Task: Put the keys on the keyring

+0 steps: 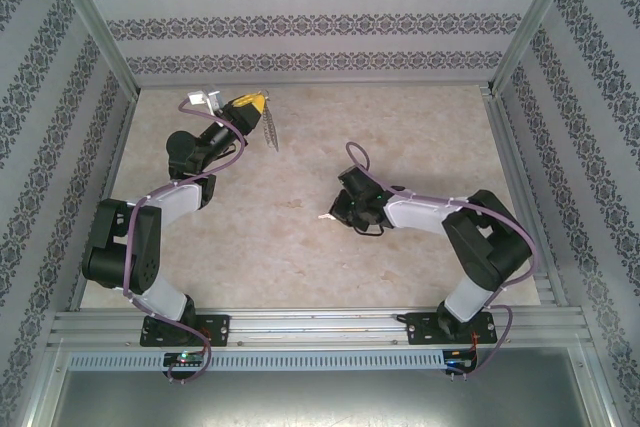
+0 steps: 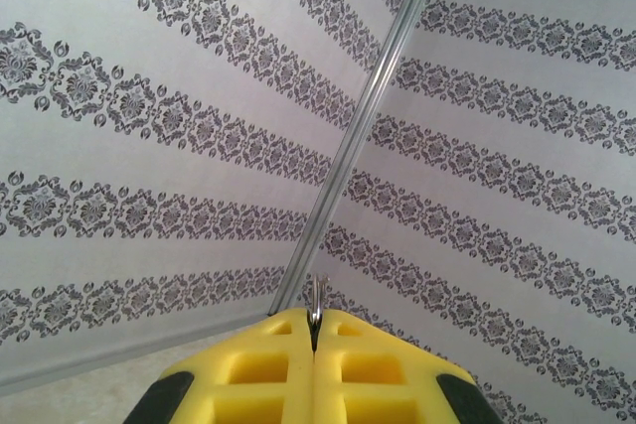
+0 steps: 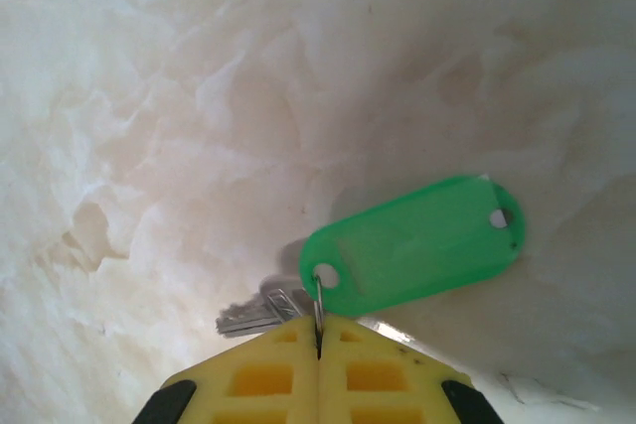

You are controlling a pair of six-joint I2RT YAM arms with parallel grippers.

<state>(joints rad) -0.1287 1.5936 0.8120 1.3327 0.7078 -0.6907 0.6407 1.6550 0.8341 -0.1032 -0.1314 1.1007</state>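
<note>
Right wrist, keys point(image 3: 412, 245) pinched at right claw point(image 3: 318, 340) tips, left claw point(image 2: 314, 330) gripping keyring point(image 2: 317, 292)

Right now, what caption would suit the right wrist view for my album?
Right gripper pinches the ring of the green-tagged key on the marbled table.

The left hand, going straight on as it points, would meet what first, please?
The left hand would probably meet the metal corner post, or the patterned wall beside it; depth is unclear.

Damask-striped walls point(image 1: 320, 27), marbled beige tabletop point(image 1: 420, 137), aluminium frame point(image 1: 320, 322)
</note>
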